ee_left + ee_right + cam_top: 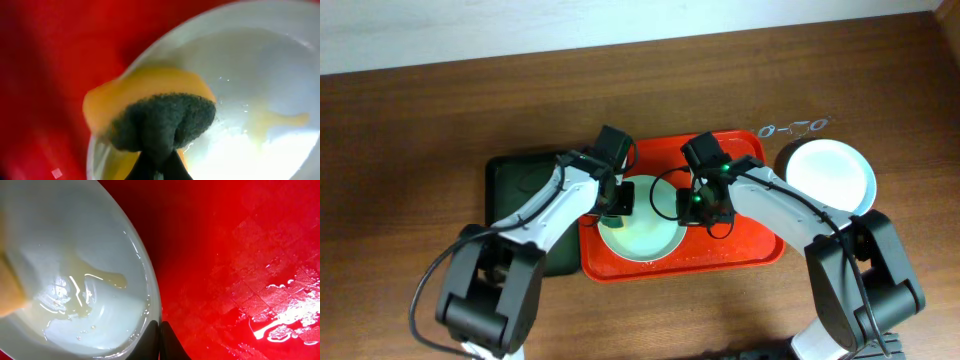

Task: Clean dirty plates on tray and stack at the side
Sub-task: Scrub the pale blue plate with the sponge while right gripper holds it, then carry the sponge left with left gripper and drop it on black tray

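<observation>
**Fig. Wipe step: both claws at one plate.**

**Near, L side.** L claw (pixel 159 161) is clamped on the sponge (pixel 155 117), green scour pad nearest the fingers and yellow foam beyond it. The sponge sits over the rim of the plate (pixel 260 65), just ahead of the claw; contact isn't clear from this cam. To the right, toward plate ctr, the yellow smear (pixel 280 120) lies in a wet film, not yet wiped.

**Near, R side.** R claw (pixel 160 336) has its fingers together on the plate's rim, so the plate looks pinned. The plate spreads up and left of this claw. To its right is the tray (pixel 240 240), w/ water beads (pixel 285 325) on the floor.

**Technique.**
- Hold the R pinch firm; the plate could probably skate on a wet tray.
- Lay the scour pad flat and push right from the rim across ctr.
- Use a light load and short overlapping strokes.
- Don't shove hard toward the R claw, or the rim may slip out.
- Expect more than one pass.

**Far (overhead).** Well out past the R claw, off the tray on the desk (pixel 420 120), rests a side plate (pixel 830 172). Spectacles (pixel 798 127) lie just beyond it. Left of the L claw is a dark green tray (pixel 515 180).
</observation>
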Robot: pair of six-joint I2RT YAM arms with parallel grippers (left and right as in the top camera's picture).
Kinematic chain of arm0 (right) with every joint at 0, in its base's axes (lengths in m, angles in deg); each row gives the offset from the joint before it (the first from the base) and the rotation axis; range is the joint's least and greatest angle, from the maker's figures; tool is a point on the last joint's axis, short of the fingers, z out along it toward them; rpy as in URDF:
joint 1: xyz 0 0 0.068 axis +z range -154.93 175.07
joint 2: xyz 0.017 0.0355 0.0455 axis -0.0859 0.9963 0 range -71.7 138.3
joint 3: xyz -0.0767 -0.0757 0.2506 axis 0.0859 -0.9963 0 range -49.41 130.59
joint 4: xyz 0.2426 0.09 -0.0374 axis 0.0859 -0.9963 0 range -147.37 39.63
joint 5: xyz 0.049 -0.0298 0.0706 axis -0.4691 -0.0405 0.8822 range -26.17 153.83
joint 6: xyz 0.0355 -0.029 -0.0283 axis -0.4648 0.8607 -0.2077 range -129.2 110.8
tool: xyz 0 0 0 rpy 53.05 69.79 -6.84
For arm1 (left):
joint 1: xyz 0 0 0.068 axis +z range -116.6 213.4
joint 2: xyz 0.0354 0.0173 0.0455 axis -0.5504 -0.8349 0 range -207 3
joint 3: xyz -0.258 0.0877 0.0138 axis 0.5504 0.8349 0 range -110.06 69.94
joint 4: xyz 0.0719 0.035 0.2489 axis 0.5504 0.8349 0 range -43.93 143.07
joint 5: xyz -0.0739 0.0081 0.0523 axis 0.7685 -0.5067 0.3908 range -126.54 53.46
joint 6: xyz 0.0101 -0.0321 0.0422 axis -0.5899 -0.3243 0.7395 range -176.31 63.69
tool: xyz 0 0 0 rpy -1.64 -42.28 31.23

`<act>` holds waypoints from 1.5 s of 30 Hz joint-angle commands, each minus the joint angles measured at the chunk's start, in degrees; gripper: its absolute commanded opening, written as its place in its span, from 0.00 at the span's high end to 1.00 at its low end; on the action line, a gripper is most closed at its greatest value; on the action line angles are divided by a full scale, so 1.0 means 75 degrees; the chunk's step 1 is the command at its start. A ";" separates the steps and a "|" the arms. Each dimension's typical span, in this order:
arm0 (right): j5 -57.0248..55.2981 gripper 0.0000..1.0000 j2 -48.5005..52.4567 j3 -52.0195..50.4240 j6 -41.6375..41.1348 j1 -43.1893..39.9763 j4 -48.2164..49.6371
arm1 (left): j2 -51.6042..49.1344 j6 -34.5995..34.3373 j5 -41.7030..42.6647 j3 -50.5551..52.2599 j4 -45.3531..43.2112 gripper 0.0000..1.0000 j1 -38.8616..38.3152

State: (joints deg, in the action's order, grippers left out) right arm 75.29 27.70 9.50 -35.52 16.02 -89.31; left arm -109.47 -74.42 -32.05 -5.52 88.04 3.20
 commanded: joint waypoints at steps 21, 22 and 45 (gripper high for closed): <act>-0.0012 0.96 0.0055 -0.0085 0.0082 0.0070 0.0026 | 0.0082 0.0918 0.1020 -0.1614 0.1568 1.00 -0.0023; -0.0012 0.96 0.0055 -0.0085 0.0082 0.0070 0.0026 | 0.0052 0.0918 0.1023 -0.1600 0.1533 1.00 -0.0023; -0.0012 0.96 0.0055 -0.0085 0.0082 0.0070 0.0029 | -0.1743 0.1606 0.3386 -0.1603 0.1591 1.00 -0.0361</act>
State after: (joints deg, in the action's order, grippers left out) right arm 74.37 27.70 9.31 -35.52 16.02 -89.53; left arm -120.24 -65.39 -14.85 -18.20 99.43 2.35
